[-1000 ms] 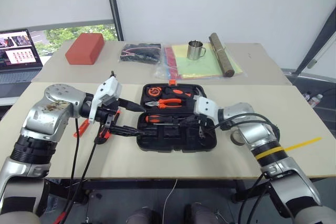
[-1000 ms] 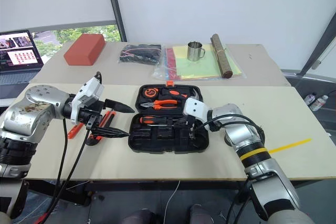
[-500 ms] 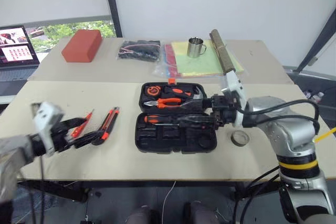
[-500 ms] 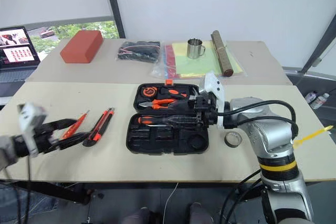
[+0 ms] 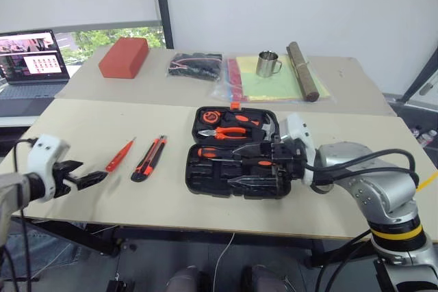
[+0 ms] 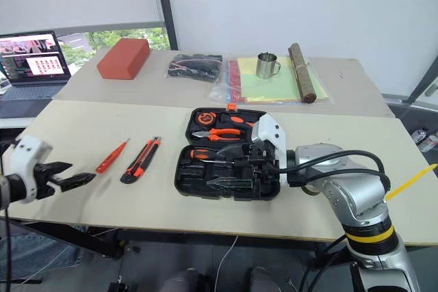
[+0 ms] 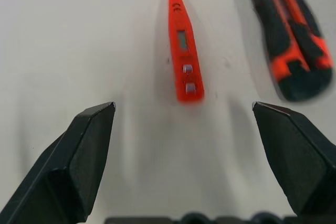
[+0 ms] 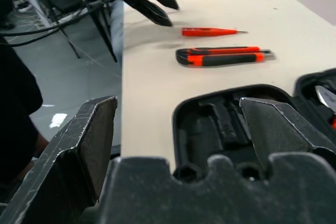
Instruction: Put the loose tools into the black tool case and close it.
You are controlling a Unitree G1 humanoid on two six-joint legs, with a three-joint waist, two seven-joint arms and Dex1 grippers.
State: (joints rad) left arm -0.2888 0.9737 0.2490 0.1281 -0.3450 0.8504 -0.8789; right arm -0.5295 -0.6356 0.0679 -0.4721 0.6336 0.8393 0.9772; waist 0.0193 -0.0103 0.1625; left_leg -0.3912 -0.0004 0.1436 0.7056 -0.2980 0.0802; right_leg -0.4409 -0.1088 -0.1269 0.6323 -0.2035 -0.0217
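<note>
With the left gripper (image 7: 184, 129) spread near the tester (image 7: 181, 51), it could be nudged off the table (image 5: 102, 128).

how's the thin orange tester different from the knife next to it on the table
The tester is slim, all orange and tapers to a thin metal tip; the knife is thicker, orange and black, with a blunt end. The tester lies nearer the left tool. Both lie flat, roughly parallel, outside the case.

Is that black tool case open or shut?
Open: the black tool case lies flat with both halves spread, pliers visible inside.
</note>
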